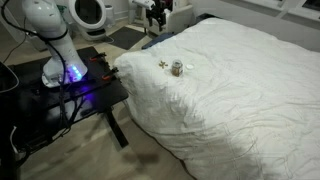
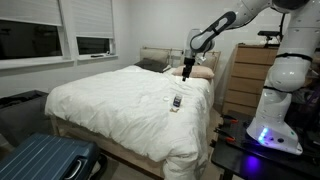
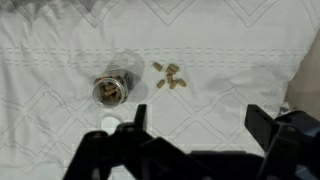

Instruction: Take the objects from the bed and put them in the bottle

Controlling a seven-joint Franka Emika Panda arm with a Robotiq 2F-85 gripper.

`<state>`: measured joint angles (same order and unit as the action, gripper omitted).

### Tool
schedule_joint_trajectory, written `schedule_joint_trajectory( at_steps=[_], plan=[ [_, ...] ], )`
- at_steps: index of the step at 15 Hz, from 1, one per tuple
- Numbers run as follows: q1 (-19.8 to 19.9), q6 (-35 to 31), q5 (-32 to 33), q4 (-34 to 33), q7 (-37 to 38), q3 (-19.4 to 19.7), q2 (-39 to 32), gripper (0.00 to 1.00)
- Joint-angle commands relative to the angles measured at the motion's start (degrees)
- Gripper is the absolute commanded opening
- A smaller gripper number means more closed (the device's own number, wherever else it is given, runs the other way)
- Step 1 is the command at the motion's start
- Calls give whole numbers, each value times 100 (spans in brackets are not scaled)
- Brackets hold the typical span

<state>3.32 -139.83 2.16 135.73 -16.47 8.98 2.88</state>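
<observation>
The small brownish bottle [image 3: 112, 88] stands open on the white bed [image 3: 230, 60], with pale bits inside it. A few tiny yellowish objects [image 3: 170, 76] lie on the duvet just right of it. In both exterior views the bottle [image 1: 177, 68] [image 2: 177, 101] sits near the bed's corner, and the objects [image 1: 163, 64] lie beside it. My gripper [image 3: 198, 122] is open and empty, high above the bed and away from the bottle. It shows in both exterior views [image 1: 155, 15] [image 2: 187, 68].
A small white cap [image 3: 109, 124] lies on the duvet below the bottle. The robot base stands on a black table [image 1: 85, 85] beside the bed. A blue suitcase [image 2: 45, 160] lies on the floor. A wooden dresser [image 2: 245, 75] stands by the bed's head.
</observation>
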Motion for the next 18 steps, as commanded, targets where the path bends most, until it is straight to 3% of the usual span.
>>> schedule_joint_trajectory(
  at_steps=[1,11,18],
  plan=[
    [109,-396,38,-310,124,-94,-517,100],
    [210,-945,-111,-943,327,-241,-1842,100],
    [299,-779,-180,-1323,377,-445,-2546,100]
  ],
)
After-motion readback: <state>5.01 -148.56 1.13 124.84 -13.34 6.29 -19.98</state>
